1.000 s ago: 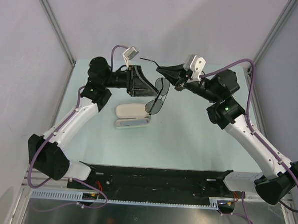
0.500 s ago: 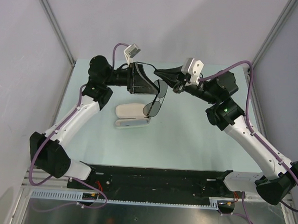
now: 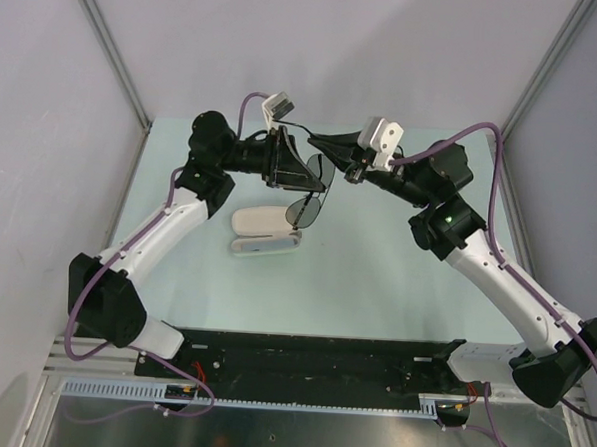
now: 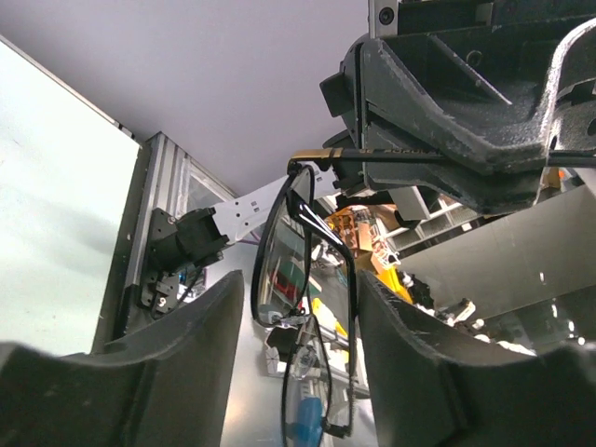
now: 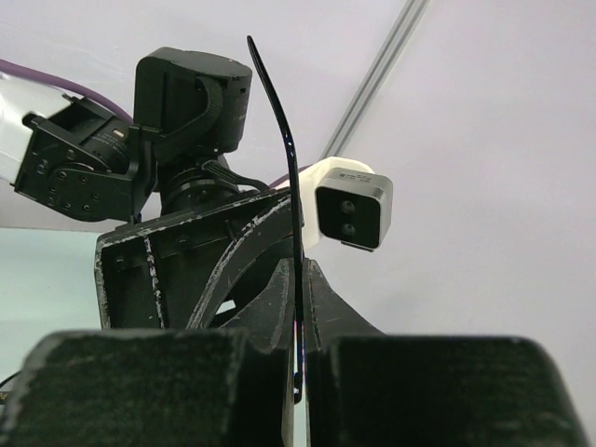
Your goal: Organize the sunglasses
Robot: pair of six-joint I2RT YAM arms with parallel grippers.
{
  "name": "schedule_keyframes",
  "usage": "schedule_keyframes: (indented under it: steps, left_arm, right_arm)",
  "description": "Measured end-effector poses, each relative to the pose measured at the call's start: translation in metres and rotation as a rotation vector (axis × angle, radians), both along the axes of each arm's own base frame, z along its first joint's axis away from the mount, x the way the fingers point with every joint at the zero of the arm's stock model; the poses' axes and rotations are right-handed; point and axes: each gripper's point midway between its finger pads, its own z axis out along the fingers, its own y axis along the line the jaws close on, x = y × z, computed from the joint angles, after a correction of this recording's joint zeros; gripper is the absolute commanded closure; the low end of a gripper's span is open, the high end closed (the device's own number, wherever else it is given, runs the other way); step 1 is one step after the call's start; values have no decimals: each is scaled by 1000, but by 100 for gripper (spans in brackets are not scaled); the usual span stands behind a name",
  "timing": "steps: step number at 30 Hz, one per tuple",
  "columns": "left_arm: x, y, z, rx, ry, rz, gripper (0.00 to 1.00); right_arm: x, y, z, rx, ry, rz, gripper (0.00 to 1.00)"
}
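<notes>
Sunglasses of thin dark wire, with grey tinted lenses and slim black temple arms [image 3: 315, 192], hang in the air between the two arms, above the far half of the pale green worktop [image 3: 396, 279] and just beyond the oblong beige case [image 3: 265, 232] that lies on it. The right pincer [image 3: 325, 141] is pressed together on one temple arm, which its own camera shows as a thin black strip nipped between the pads. The left pincer [image 3: 311, 170] stands apart, its dark fingers [image 4: 186, 363] straddling the lens front without clearly touching it. To my eye the job now is for the left pincer to take the front, so the pair can be folded and brought down to the case. It should close slowly and squarely, on the rim or bridge and not on the lens faces, while the right grip holds firm so the thin wire does not twist. By count: one pair of sunglasses, one case, two arms, two pincers.
</notes>
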Motion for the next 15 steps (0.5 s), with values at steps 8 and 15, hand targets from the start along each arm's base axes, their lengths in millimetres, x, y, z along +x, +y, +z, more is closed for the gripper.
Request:
schedule_keyframes:
  steps: [8, 15]
  left_arm:
    - [-4, 1, 0, 10, 42, -23, 63]
    - [0, -2, -6, 24, 84, -31, 68]
  right_arm:
    - [7, 2, -3, -9, -11, -26, 100]
    - [9, 3, -6, -18, -20, -41, 96]
